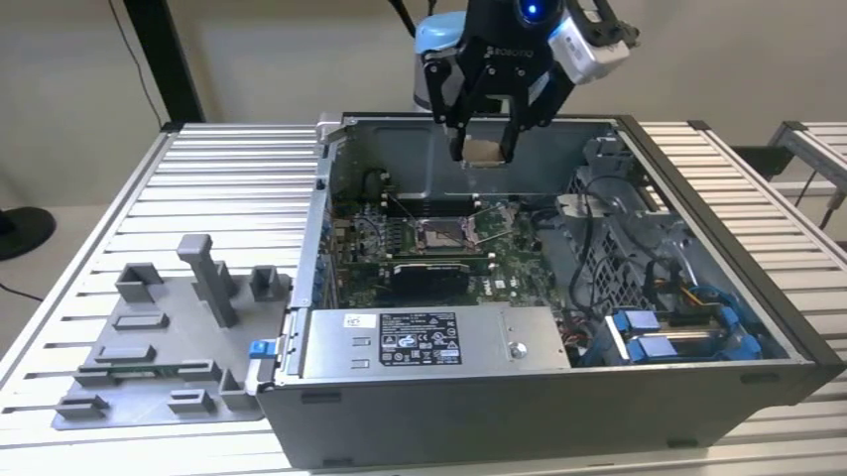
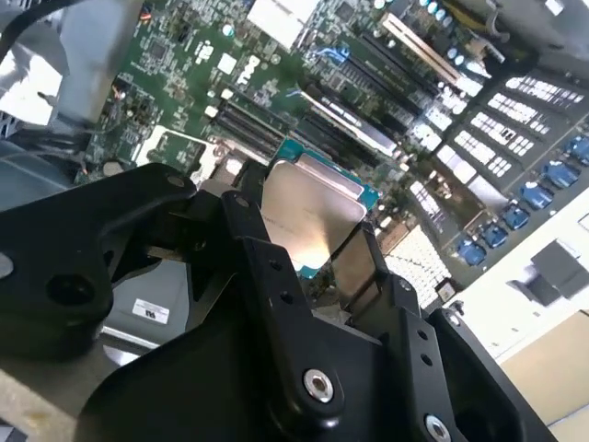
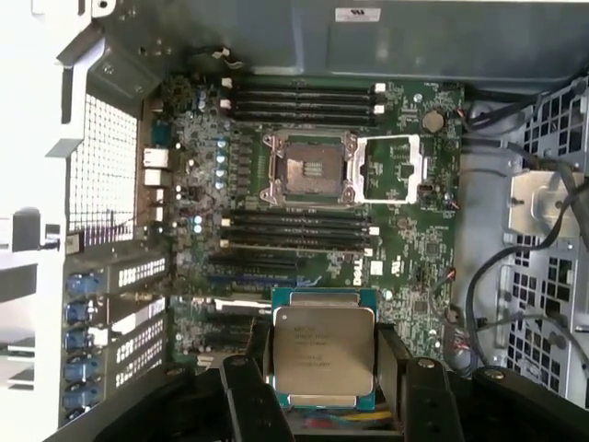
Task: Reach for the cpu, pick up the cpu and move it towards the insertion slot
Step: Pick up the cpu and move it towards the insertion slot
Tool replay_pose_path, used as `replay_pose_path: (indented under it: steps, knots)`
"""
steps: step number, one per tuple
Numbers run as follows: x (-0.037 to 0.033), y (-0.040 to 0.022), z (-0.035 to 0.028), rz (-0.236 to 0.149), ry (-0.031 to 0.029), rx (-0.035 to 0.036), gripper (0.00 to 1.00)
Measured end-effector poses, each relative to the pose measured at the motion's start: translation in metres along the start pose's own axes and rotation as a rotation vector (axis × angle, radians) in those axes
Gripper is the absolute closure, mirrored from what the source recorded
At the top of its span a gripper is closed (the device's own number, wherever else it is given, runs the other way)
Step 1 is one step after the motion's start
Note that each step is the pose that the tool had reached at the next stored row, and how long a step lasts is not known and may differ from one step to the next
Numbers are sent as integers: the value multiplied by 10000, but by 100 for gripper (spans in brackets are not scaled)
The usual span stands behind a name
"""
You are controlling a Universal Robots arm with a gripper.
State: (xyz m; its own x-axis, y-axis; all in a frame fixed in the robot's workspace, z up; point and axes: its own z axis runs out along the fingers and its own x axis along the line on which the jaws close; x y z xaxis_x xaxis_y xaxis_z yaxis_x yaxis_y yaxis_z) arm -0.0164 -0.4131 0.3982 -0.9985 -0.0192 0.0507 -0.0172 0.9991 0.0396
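My gripper (image 1: 482, 151) hangs above the far wall of the open computer case (image 1: 688, 178), shut on the cpu (image 1: 483, 149). In both wrist views the cpu (image 3: 323, 351) (image 2: 308, 214) shows as a flat silvery square with a teal edge, clamped between the black fingers (image 3: 241, 387). The insertion slot (image 1: 441, 235) (image 3: 309, 168), a square socket with a shiny metal frame and dark centre, lies on the green motherboard (image 3: 405, 267) below and nearer the camera than the gripper in the exterior view. Its metal lid (image 3: 394, 169) is flipped open beside it.
A power supply box (image 1: 423, 342) fills the case's near side. Cables (image 1: 622, 228) and blue drive brackets (image 1: 662, 332) sit at the exterior view's right. A grey fixture plate with upright blocks (image 1: 198, 288) rests on the slatted table (image 1: 212, 178) at the left.
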Motion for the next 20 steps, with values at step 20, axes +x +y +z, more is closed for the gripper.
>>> replay_pose_path:
  steps: [20]
  knots:
    - [96, 751, 121, 1, 0, 0, 100]
